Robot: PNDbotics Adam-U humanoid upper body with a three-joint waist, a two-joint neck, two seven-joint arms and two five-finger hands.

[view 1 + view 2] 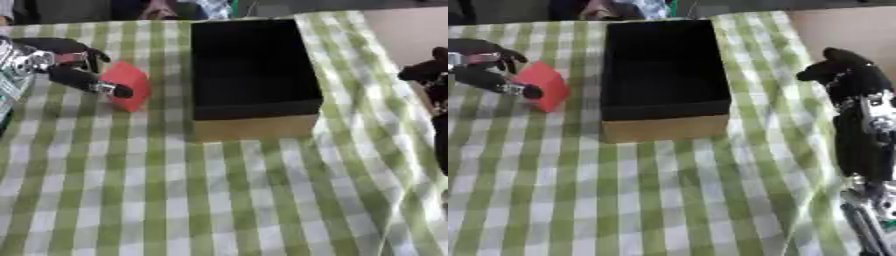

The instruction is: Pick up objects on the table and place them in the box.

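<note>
The left hand (pixel 83 67) is open beside a red block (pixel 129 85) — just left of the box (pixel 254 75), above the checked tablecloth (pixel 219 195). The right hand (pixel 846 72) hangs curled, holding nothing.

Your box (pixel 254 75) sits on the table (pixel 219 200) at its far middle, open side up, with nothing visible inside. The block (pixel 128 85) lies just to the box's left, and your left hand (pixel 74 67) comes in from the left edge with its fingers open beside it. Your right hand (pixel 846 75) hangs well to the box's right, over the table's right edge.
</note>
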